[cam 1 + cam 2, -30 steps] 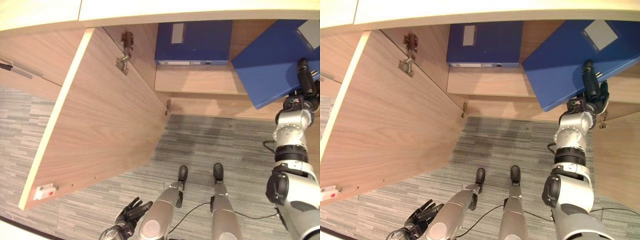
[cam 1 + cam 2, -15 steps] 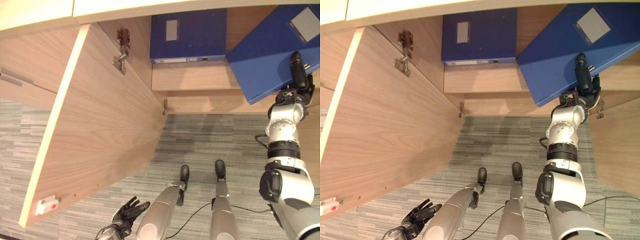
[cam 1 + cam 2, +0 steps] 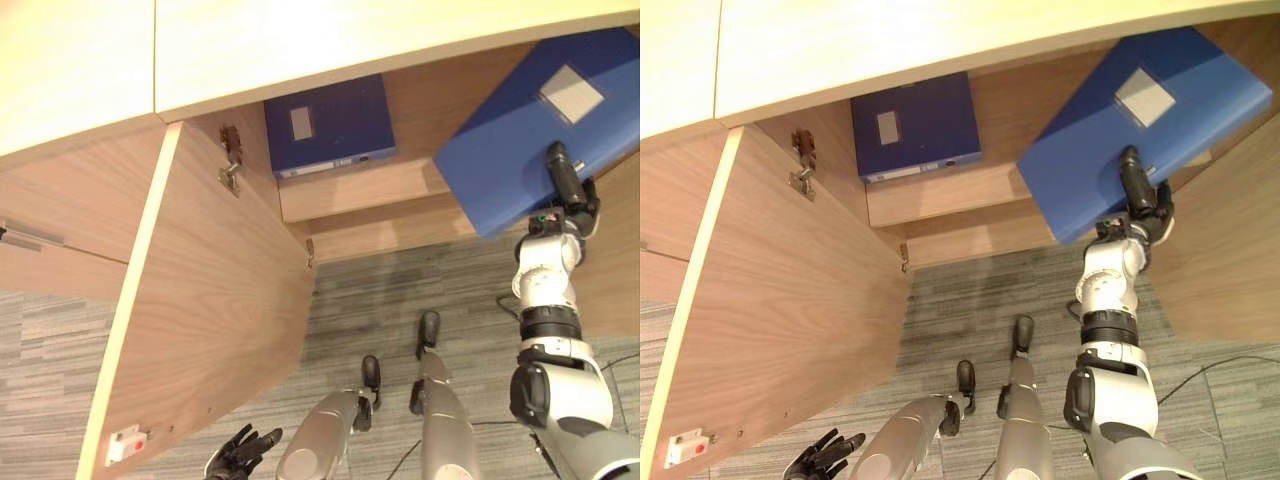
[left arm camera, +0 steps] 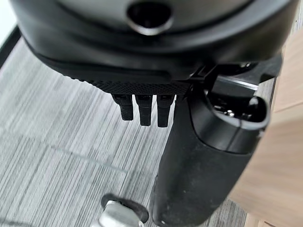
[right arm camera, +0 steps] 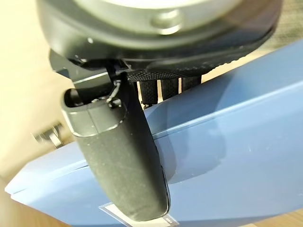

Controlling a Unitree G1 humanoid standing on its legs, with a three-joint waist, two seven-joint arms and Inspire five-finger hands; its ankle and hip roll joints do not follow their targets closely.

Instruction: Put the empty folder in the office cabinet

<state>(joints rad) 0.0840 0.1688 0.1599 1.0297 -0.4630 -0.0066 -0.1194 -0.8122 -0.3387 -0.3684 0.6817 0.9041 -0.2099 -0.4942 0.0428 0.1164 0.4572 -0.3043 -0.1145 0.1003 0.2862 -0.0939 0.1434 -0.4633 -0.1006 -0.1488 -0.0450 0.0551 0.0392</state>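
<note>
- The right hand (image 3: 1143, 200) pinches the blue folder (image 3: 1110, 140), thumb on the face and fingers behind it, holding it tilted in the cabinet (image 3: 420, 105) opening, partly past the front edge.
- Judged step: insertion onto the shelf (image 3: 350, 185), not yet set down.
- A second folder (image 3: 328, 125) lies flat on the shelf, well apart to the hand's left.
- Next move likely calls for levelling the folder, pushing it deeper, then releasing.
- The left hand (image 3: 240, 455) hangs low beside the open door (image 3: 210, 320), fingers relaxed and empty.
</note>
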